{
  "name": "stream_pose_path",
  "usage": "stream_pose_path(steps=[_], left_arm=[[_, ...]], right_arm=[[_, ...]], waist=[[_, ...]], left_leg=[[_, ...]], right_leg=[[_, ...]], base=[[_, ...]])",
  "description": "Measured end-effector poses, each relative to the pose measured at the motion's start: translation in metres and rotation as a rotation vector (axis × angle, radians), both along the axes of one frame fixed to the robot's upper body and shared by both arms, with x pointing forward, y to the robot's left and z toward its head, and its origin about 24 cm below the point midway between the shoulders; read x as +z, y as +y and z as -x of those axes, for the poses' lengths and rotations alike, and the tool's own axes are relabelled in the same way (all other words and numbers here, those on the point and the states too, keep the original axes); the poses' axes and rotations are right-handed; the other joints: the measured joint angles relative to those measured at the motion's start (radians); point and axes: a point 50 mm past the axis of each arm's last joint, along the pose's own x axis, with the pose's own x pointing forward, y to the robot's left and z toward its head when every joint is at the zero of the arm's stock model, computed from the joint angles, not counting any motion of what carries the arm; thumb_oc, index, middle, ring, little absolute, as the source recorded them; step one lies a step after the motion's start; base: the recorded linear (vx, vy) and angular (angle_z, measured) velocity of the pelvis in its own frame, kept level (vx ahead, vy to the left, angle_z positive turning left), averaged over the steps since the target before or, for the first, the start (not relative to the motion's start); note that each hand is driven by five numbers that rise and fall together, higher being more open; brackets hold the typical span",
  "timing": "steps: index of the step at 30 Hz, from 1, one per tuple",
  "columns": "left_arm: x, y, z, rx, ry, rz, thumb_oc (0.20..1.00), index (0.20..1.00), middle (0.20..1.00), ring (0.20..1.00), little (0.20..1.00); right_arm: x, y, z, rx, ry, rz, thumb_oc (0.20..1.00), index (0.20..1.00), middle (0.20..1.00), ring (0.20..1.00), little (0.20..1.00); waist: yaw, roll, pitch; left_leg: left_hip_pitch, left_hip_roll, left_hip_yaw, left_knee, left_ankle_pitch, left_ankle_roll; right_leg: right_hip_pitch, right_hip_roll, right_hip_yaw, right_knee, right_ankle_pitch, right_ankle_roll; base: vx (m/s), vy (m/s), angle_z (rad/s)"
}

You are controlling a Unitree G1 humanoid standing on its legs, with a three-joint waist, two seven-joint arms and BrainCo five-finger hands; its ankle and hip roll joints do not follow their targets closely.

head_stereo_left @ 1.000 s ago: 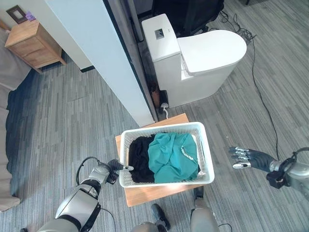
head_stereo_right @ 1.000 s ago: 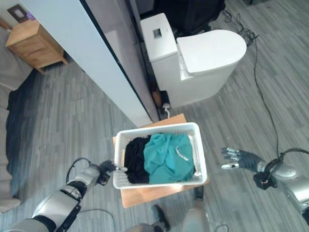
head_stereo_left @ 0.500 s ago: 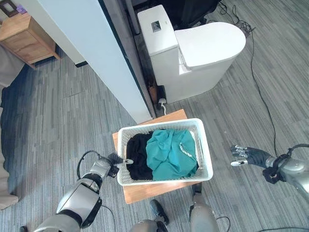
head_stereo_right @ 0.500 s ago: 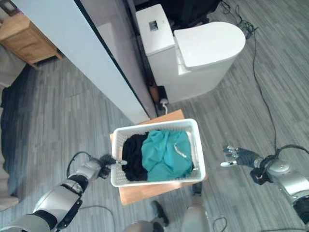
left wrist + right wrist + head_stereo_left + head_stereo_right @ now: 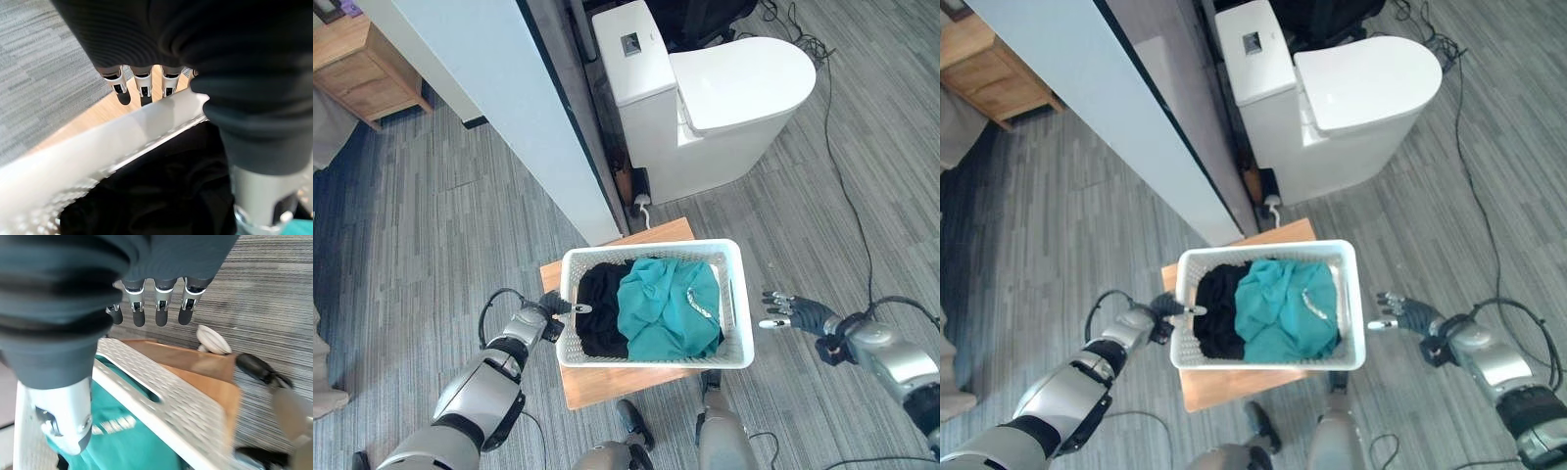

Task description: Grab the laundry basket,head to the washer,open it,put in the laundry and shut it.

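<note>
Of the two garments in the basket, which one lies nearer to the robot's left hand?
The black garment. It fills the basket end beside the left hand; the teal garment lies toward the right hand.

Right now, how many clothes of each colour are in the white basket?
Teal garment: 1
Black garment: 1
Total: 2 clothes in the white laundry basket, as far as the pile shows.
</note>
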Motion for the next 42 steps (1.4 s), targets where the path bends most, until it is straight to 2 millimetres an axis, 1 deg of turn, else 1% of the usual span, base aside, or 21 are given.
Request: stream_pose_path(steps=[1,3,6,9,11,13,17,20,21,22,23,26,31,35,37,38,40,41,42], left_arm=[[0.001,-0.001,-0.001,-0.005,-0.003,-0.002,1.0,1.0,1.0,1.0,1.0],[0.005,-0.01,-0.005,-0.013,-0.018,0.017,1.0,1.0,1.0,1.0,1.0],[0.007,-0.011,-0.007,-0.009,-0.024,0.018,1.0,1.0,1.0,1.0,1.0],[0.008,-0.012,-0.008,0.007,-0.034,0.027,1.0,1.0,1.0,1.0,1.0],[0.011,-0.013,-0.01,0.011,-0.04,0.038,1.0,1.0,1.0,1.0,1.0],[0.011,-0.013,-0.01,0.012,-0.04,0.041,1.0,1.0,1.0,1.0,1.0],[0.011,-0.011,-0.011,0.019,-0.038,0.034,1.0,1.0,1.0,1.0,1.0],[0.014,-0.011,-0.013,0.03,-0.036,0.023,1.0,1.0,1.0,1.0,1.0],[0.014,-0.011,-0.013,0.03,-0.038,0.022,1.0,1.0,1.0,1.0,1.0],[0.015,-0.011,-0.014,0.029,-0.04,0.022,1.0,1.0,1.0,1.0,1.0],[0.015,-0.011,-0.014,0.03,-0.04,0.021,1.0,1.0,1.0,1.0,1.0],[0.017,-0.01,-0.016,0.038,-0.038,0.013,1.0,1.0,1.0,1.0,1.0],[0.015,-0.008,-0.014,0.048,-0.03,0.008,1.0,1.0,1.0,1.0,1.0],[0.013,-0.006,-0.013,0.054,-0.017,0.003,1.0,1.0,1.0,1.0,1.0],[0.011,-0.004,-0.011,0.065,-0.011,0.007,1.0,1.0,1.0,1.0,1.0],[0.006,0.0,-0.007,0.076,0.005,0.001,1.0,1.0,1.0,1.0,1.0],[-0.001,0.004,0.0,0.089,0.03,0.0,1.0,1.0,1.0,1.0,1.0],[-0.002,0.004,0.0,0.09,0.032,0.0,1.0,1.0,1.0,1.0,1.0],[-0.003,0.005,0.002,0.097,0.035,0.006,1.0,1.0,1.0,1.0,1.0]], right_arm=[[-0.001,0.003,-0.004,0.003,0.0,-0.001,1.0,1.0,1.0,1.0,1.0],[-0.002,0.017,-0.018,0.009,-0.011,-0.001,1.0,1.0,1.0,1.0,1.0],[-0.006,0.027,-0.027,0.003,-0.017,-0.013,1.0,1.0,1.0,1.0,1.0],[-0.008,0.03,-0.035,-0.013,-0.011,0.012,1.0,1.0,1.0,1.0,1.0],[-0.008,0.033,-0.043,-0.001,0.001,0.077,1.0,1.0,1.0,1.0,1.0],[-0.007,0.034,-0.047,0.012,0.001,0.113,1.0,1.0,1.0,1.0,1.0],[-0.014,0.041,-0.057,0.025,0.067,0.193,1.0,1.0,1.0,1.0,1.0],[-0.009,0.045,-0.068,0.038,0.092,0.24,1.0,1.0,1.0,1.0,1.0],[-0.01,0.046,-0.069,0.036,0.102,0.24,1.0,1.0,1.0,1.0,1.0],[-0.01,0.045,-0.069,0.034,0.104,0.244,1.0,1.0,1.0,1.0,1.0],[-0.014,0.049,-0.069,0.032,0.122,0.245,1.0,1.0,1.0,1.0,1.0],[-0.016,0.053,-0.071,0.031,0.142,0.252,1.0,1.0,1.0,1.0,1.0],[-0.022,0.054,-0.068,0.033,0.168,0.247,1.0,1.0,1.0,1.0,1.0],[-0.031,0.057,-0.064,0.053,0.196,0.264,1.0,1.0,1.0,1.0,1.0],[-0.04,0.061,-0.058,0.073,0.218,0.265,1.0,1.0,1.0,1.0,1.0],[-0.048,0.065,-0.052,0.092,0.236,0.259,1.0,1.0,1.0,1.0,1.0],[-0.062,0.069,-0.041,0.114,0.27,0.246,1.0,1.0,1.0,1.0,1.0],[-0.064,0.069,-0.039,0.116,0.275,0.244,0.94,0.94,0.94,0.94,0.94],[-0.072,0.071,-0.031,0.126,0.299,0.229,0.94,0.94,0.94,0.94,0.94]], waist=[[0.003,-0.002,0.002],[0.009,-0.007,0.012],[0.011,-0.013,0.017],[0.01,-0.017,0.032],[0.012,-0.017,0.048],[0.015,-0.015,0.051],[0.014,-0.019,0.057],[0.01,-0.024,0.059],[0.01,-0.025,0.06],[0.01,-0.026,0.06],[0.012,-0.027,0.061],[0.011,-0.031,0.06],[0.01,-0.039,0.058],[0.01,-0.054,0.053],[0.009,-0.07,0.045],[0.009,-0.082,0.038],[0.006,-0.092,0.032],[0.006,-0.093,0.031],[0.003,-0.102,0.024]], left_leg=[[0.0,0.0,0.0,0.0,0.0,0.0],[-0.001,0.0,-0.002,0.0,0.001,0.001],[-0.002,-0.001,-0.001,0.0,0.001,0.001],[-0.003,-0.001,-0.002,0.0,0.001,0.001],[-0.003,-0.001,-0.003,0.0,0.001,0.002],[-0.003,-0.001,-0.004,0.0,0.002,0.002],[0.006,-0.001,-0.008,0.001,0.002,0.002],[0.006,-0.001,-0.018,0.01,0.002,0.002],[0.007,-0.001,-0.021,0.012,0.002,0.002],[0.01,0.0,-0.022,0.013,0.002,0.002],[0.015,-0.001,-0.023,0.014,0.002,0.002],[0.019,0.0,-0.023,0.014,0.002,0.002],[0.024,-0.002,-0.022,0.015,0.003,0.004],[0.037,-0.003,-0.019,0.014,0.004,0.005],[0.043,-0.005,-0.014,0.012,0.004,0.005],[0.057,-0.005,0.001,0.01,0.004,0.005],[0.087,-0.007,0.009,0.0,0.004,0.005],[0.09,-0.008,0.009,0.0,0.004,0.005],[0.094,-0.009,0.01,-0.001,0.002,0.007]], right_leg=[[0.0,0.0,0.0,0.0,0.0,0.0],[0.0,0.0,-0.001,0.0,0.0,0.0],[-0.001,-0.001,0.0,0.0,0.0,0.0],[-0.002,-0.001,0.0,0.0,0.0,0.0],[-0.002,-0.001,-0.001,0.0,0.0,-0.001],[-0.001,-0.002,-0.002,0.0,0.001,-0.001],[0.011,-0.001,-0.004,0.0,0.001,-0.001],[0.016,-0.004,-0.007,0.0,0.004,-0.005],[0.019,-0.004,-0.008,0.0,0.004,-0.005],[0.023,-0.004,-0.009,0.0,0.004,-0.005],[0.029,-0.004,-0.009,0.001,0.005,-0.007],[0.033,-0.003,-0.007,0.0,0.007,-0.01],[0.037,0.001,-0.005,0.001,0.015,-0.012],[0.046,0.002,-0.002,0.001,0.015,-0.013],[0.046,0.003,0.002,0.004,0.015,-0.013],[0.052,0.004,0.01,0.006,0.016,-0.014],[0.074,0.005,0.021,0.005,0.016,-0.014],[0.077,0.005,0.021,0.005,0.016,-0.014],[0.079,0.004,0.024,0.005,0.016,-0.012]], base=[[0.0,0.0,0.0],[-0.01,0.029,0.03],[0.0,0.025,0.0],[0.0,0.026,0.0],[0.01,0.046,0.01],[0.0,0.0,0.0],[0.0,0.022,0.02],[-0.02,0.034,0.05],[-0.03,0.036,0.07],[-0.02,0.028,0.04],[0.0,0.0,0.0],[-0.01,0.024,0.01],[-0.02,0.028,0.0],[0.0,0.026,-0.02],[0.02,0.043,-0.1],[0.04,0.025,-0.19],[0.04,0.019,-0.17],[0.02,0.016,-0.07],[0.0,0.0,0.0]])
